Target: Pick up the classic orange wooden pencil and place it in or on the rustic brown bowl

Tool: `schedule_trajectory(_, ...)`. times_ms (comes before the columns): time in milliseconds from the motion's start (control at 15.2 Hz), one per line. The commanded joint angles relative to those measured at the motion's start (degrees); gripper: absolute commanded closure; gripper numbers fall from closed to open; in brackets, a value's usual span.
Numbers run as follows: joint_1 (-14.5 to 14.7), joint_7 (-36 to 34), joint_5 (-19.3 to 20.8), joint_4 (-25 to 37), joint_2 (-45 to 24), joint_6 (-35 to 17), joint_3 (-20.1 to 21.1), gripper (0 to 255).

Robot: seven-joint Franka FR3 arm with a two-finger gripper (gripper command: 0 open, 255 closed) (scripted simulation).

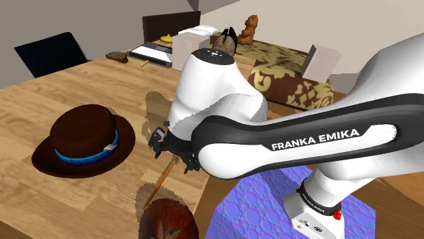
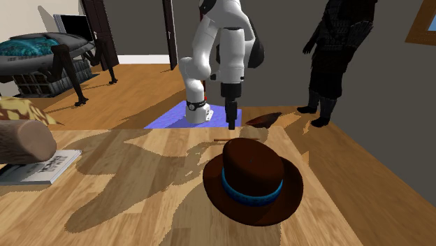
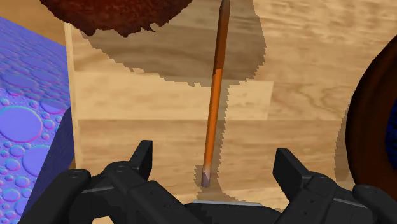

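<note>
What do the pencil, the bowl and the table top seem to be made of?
The pencil has a smooth, matte orange shaft with a greyish end. It is probably painted wood, though no grain shows. The bowl is reddish-brown, mottled and rough with a ragged rim; it could be wood or earthenware. The table top looks like light wood, with grain lines and plank seams.
</note>
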State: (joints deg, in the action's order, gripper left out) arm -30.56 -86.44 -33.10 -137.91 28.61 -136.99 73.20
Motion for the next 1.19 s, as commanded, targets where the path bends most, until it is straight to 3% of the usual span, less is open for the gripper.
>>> schedule_trajectory(0,-3.1,-1.5,0.2,0.0,-1.2,-2.4,3.7,0)
schedule_trajectory(396,-10.5,-1.9,0.7,-0.4,-4.0,-7.3,12.2,0)
schedule_trajectory(924,-10.5,-1.8,0.6,-0.4,-4.0,-7.3,12.2,0)
schedule_trajectory(990,-10.5,-1.8,0.6,-0.4,-4.0,-7.3,12.2,255)
schedule_trajectory(1122,-10.5,-1.8,0.6,-0.4,-4.0,-7.3,12.2,255)
